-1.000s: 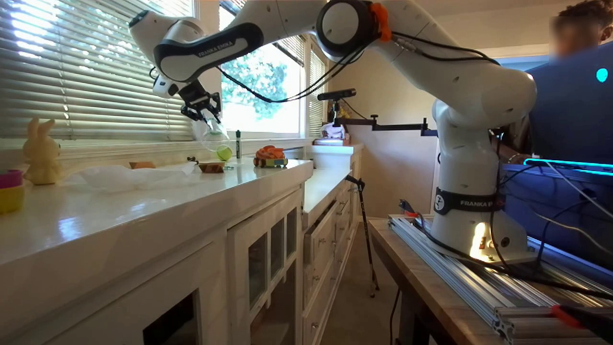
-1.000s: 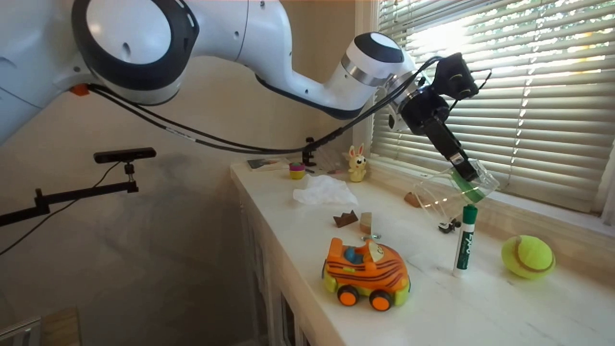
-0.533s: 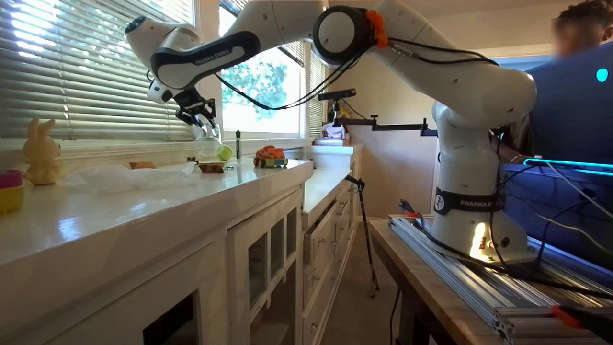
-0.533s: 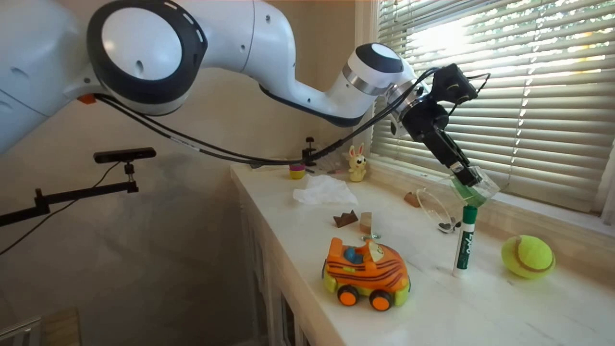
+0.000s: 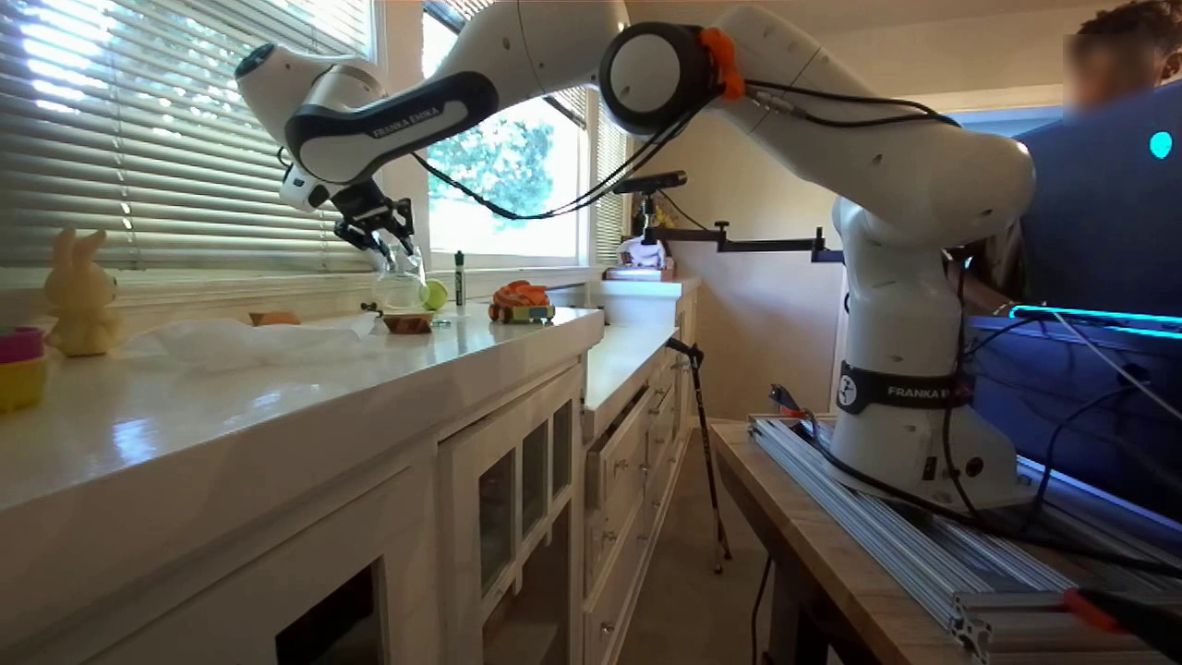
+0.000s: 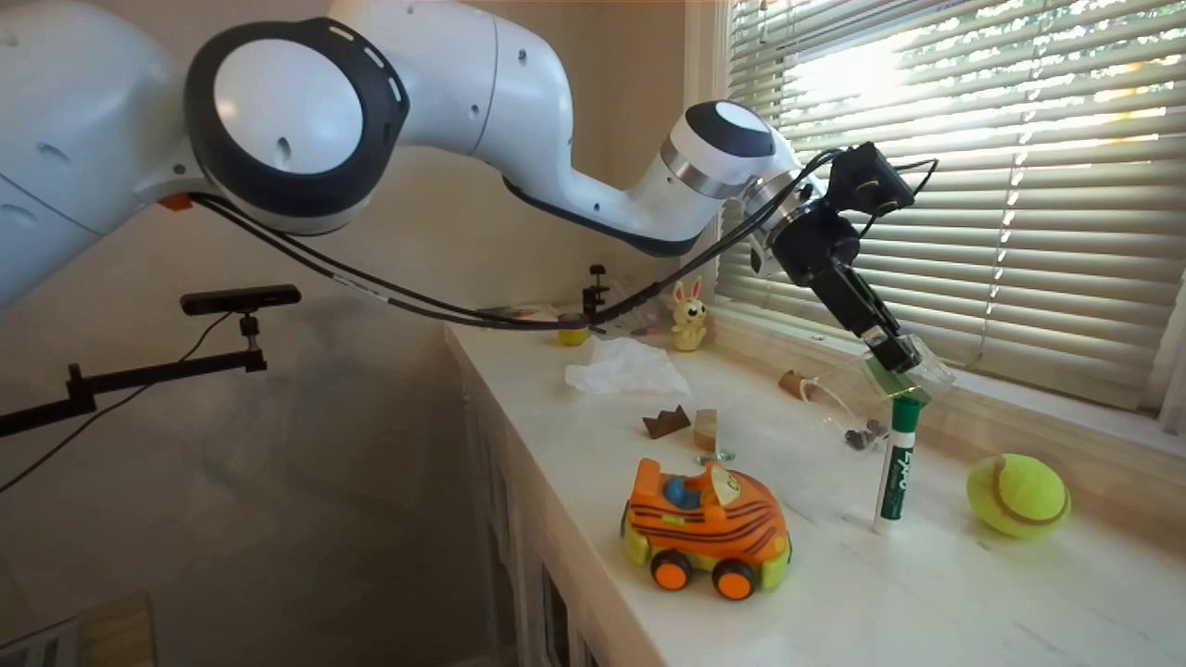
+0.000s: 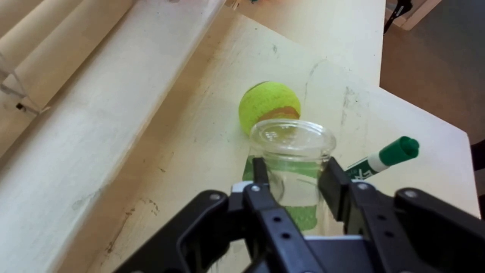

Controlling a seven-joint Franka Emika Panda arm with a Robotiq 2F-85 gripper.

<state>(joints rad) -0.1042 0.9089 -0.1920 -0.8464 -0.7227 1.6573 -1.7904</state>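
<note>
Between the jaws, a clear plastic cup (image 7: 296, 171) is pinched.

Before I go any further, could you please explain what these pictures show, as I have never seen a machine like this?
You are looking at a robot arm, a jointed white machine that reaches from a wooden table over a white counter. Its black tip is a pincer, the part that grasps.

Two pictures come from cameras that stand away from the arm, in different places; the third comes from the wrist camera, looking past the pincer.

The pincer holds a clear plastic cup with green markings; I cannot tell whether the cup touches the counter. On the counter are an orange toy car, an upright marker, a tennis ball, a toy rabbit, a crumpled white sheet and small brown pieces.
</note>
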